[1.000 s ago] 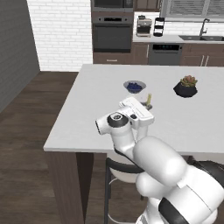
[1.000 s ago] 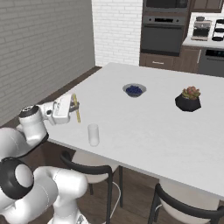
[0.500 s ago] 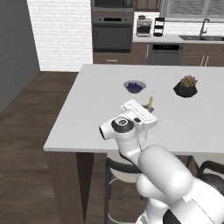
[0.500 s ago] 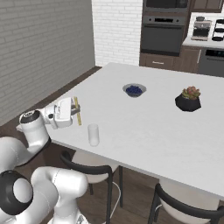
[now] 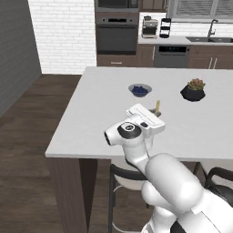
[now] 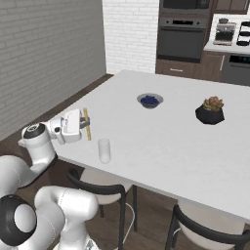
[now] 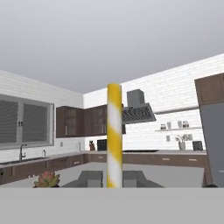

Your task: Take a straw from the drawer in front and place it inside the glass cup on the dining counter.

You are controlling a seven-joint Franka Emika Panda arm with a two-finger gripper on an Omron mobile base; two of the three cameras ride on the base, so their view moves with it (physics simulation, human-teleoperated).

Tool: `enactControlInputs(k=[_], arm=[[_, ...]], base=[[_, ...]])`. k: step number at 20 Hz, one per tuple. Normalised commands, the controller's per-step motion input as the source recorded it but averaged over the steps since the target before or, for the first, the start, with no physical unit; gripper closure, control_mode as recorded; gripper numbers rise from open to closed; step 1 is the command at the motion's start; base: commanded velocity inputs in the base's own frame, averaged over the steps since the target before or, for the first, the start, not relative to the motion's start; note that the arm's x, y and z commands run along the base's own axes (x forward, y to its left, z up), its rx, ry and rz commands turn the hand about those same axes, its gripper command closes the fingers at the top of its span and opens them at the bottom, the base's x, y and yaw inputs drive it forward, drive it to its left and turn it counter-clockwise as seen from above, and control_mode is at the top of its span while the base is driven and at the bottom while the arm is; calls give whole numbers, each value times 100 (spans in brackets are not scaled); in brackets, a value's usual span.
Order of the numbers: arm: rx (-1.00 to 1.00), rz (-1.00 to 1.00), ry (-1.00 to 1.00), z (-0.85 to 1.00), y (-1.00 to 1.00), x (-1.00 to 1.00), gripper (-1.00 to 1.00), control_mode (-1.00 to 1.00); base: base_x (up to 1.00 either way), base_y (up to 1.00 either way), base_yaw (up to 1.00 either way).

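Claw point(image 6: 84, 126) clamped on straw point(image 6: 87, 124), its lower end sticking out below fingertips point(image 7: 89, 178).

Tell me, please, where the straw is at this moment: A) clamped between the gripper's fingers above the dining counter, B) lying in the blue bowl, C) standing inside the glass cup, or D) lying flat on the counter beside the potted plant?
A: the gripper is shut on the straw, holding it over the near edge of the dining counter, while the glass cup beside it stands without a straw in it.
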Motion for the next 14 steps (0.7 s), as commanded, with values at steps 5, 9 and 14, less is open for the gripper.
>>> enactControlInputs(k=[5, 9, 14], arm=[[0, 0, 0, -2, -23, 0, 100, -100], [0, 0, 0, 0, -18, 1, 100, -100], [0, 0, 0, -9, 0, 4, 100, -100]], base=[[0, 0, 0], [0, 0, 0], [0, 0, 0]])
